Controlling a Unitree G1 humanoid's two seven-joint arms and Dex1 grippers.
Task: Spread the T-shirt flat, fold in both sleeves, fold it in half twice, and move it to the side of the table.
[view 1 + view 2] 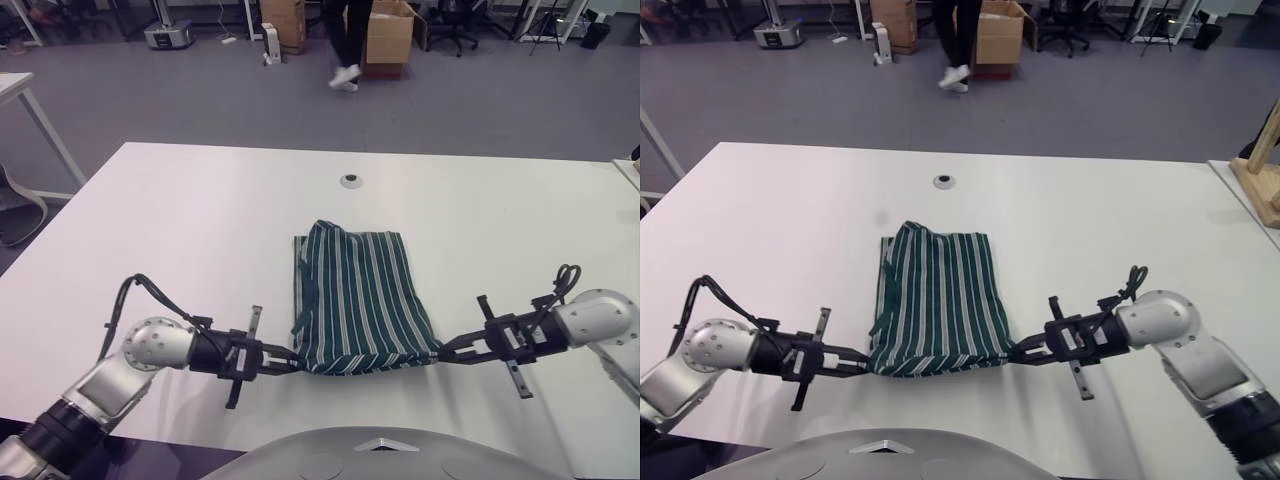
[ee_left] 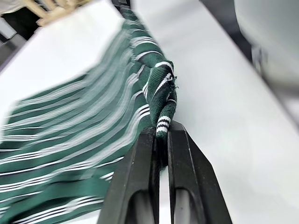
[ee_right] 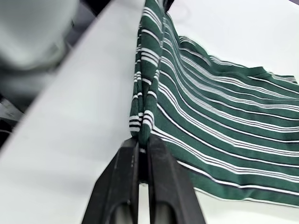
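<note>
A green T-shirt with white stripes point(image 1: 358, 295) lies folded into a narrow rectangle on the white table point(image 1: 200, 220), its near edge lifted and stretched. My left gripper point(image 1: 290, 362) is shut on the shirt's near left corner point(image 2: 163, 122). My right gripper point(image 1: 441, 352) is shut on the near right corner point(image 3: 141, 122). Both hold the near hem taut just above the table, close to its front edge. The far end of the shirt point(image 1: 930, 240) rests on the table with a few wrinkles.
A small round dark grommet point(image 1: 350, 181) sits in the table beyond the shirt. A wooden stand point(image 1: 1262, 170) is at the table's far right. Bare tabletop spreads to the left and right of the shirt. Boxes and chairs stand on the floor behind.
</note>
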